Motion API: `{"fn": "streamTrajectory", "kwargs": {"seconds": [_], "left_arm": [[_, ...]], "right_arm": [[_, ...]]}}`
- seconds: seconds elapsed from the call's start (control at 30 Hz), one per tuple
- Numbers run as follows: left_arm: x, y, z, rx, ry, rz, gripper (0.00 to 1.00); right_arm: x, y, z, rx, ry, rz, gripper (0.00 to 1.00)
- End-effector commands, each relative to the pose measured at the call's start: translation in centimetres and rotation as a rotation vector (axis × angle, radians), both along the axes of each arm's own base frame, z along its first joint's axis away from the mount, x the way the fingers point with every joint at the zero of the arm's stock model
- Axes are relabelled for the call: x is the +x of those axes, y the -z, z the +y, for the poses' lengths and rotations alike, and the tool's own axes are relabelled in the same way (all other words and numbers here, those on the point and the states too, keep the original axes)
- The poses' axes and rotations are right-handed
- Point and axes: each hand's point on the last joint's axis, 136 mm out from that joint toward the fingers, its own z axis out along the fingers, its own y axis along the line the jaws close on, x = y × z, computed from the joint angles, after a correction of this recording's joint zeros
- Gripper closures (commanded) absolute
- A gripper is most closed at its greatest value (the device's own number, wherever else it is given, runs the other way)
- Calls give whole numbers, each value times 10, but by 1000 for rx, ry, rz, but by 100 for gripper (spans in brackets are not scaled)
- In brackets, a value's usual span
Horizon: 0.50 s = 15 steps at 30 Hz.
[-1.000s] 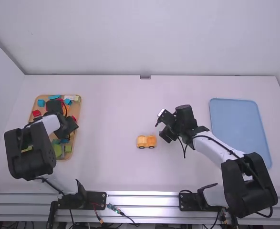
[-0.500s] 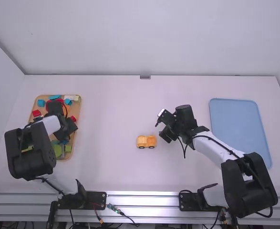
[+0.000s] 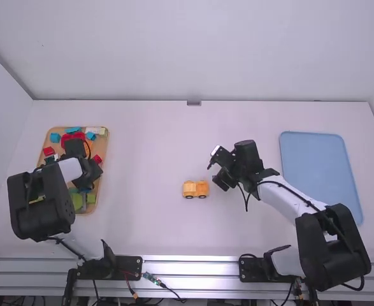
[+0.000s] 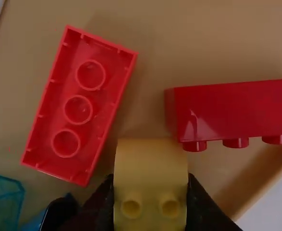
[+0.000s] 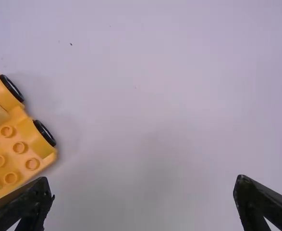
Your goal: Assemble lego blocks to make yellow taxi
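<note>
Pinching the yellow block by the tray's right edge, the left gripper should rise straight before crossing to the car, nearer the table's front edge, by the spread right gripper.

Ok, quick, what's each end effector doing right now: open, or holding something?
Left end effector: closed on a yellow block.
Right end effector: open, nothing between its fingers, near the yellow-orange toy vehicle.

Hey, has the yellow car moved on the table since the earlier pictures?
No. The car sits in the same spot, left of the blue tray with the same gap between them.
</note>
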Motion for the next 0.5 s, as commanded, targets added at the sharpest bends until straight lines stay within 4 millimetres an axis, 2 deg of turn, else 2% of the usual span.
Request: {"fn": "streamTrajectory", "kwargs": {"seconds": [0.0,0.03,0.07,0.1,0.3,0.47], "left_arm": [[1,3,-5,-32,-16,-2,83],[1,3,-5,-32,-19,-5,84],[5,0,-3,-31,-28,-15,93],[7,-2,-3,-30,-27,-21,96],[25,-15,-8,-47,6,-62,98],[49,-35,-33,-64,156,-113,98]], "right_arm": [[6,-13,3,15,1,-29,0],[6,-13,3,15,1,-28,0],[6,-13,3,14,2,-29,0],[6,-13,3,15,1,-29,0],[11,-17,2,44,52,-33,0],[14,-27,3,103,112,-33,0]]}}
